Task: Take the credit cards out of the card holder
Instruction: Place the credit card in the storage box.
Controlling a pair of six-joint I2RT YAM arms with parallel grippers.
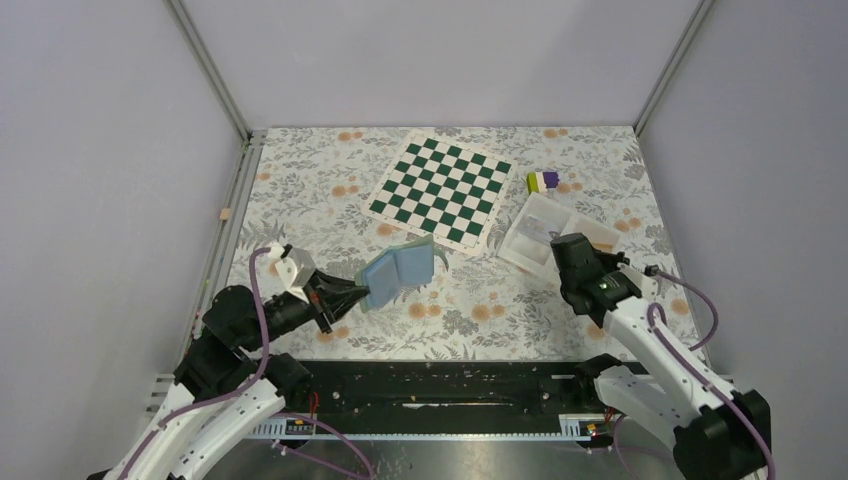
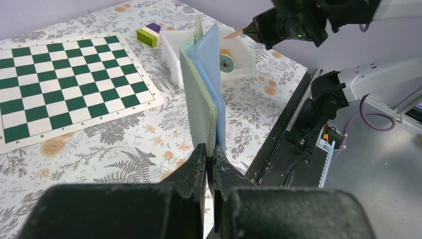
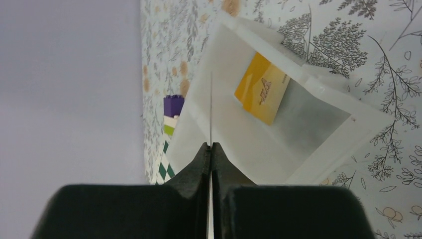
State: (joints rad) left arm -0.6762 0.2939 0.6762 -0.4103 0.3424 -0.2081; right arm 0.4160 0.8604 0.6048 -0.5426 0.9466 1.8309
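**Teal-green holder pinched upright at left, one card pinched above the tray at right**

Teal-green outside and light blue inside, the thin bifold card holder (image 2: 201, 94) stands on edge in the left gripper (image 2: 209, 152). That gripper's fingers are pressed together on the holder's lower edge. The leaves are spread wide open and the free edges point up and away from the wrist. Seen from above, the holder (image 1: 400, 270) sits over the near-left middle of the floral-clothed bench (image 1: 300, 190), just short of the near corner of the green-and-white chequered mat (image 1: 440, 190).

Bare cloth lies open between the holder and the white rectangular plastic tray (image 1: 520, 245) at the right. More open cloth runs along the near edge in front of both arms.

The right gripper (image 3: 211, 147) hangs over the tray's near edge, its fingers squeezed onto a thin card (image 3: 211, 109). That card shows edge-on as a pale line, so its face cannot be read. An orange-yellow plastic card (image 3: 263, 92) stands in the tray below, tilted against the tray walls. A small purple-and-yellow-green block (image 1: 543, 181) stands just beyond the tray's far corner, beside the mat's right corner.
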